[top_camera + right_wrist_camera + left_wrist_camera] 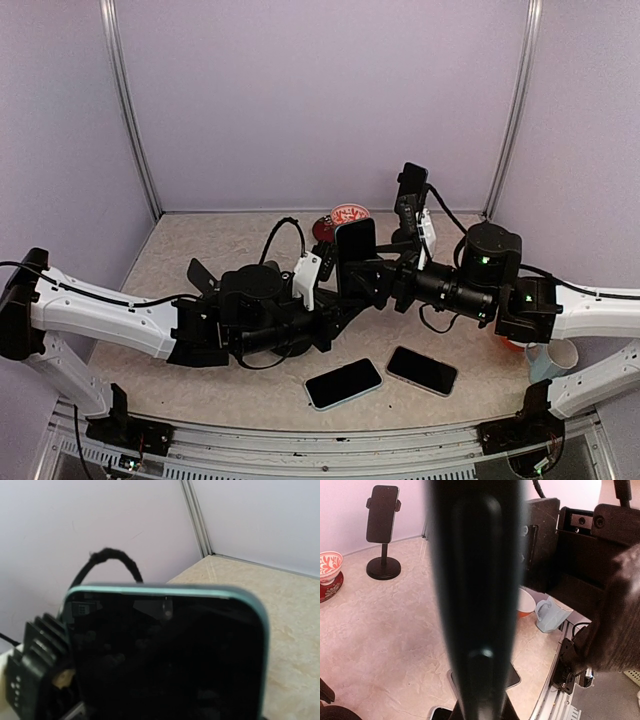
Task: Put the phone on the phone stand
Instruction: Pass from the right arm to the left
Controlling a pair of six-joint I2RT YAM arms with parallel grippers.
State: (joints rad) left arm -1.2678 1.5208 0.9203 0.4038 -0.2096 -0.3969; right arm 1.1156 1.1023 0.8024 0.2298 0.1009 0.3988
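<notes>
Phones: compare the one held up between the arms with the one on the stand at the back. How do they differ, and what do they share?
The held phone is clamped in the left gripper above the table; the stand phone sits in its stand at the back. The held phone's rim is teal; the stand phone shows no teal. Both are upright with dark screens.

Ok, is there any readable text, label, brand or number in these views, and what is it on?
No readable text in any view.
Held phone: screen dark, nothing written.
Mounted phone on the phone stand: dark, no text.
Light-edged flat phone: dark, no legible marks.
Dark flat phone: the same.
Red bowl: red and white pattern, no letters.
</notes>
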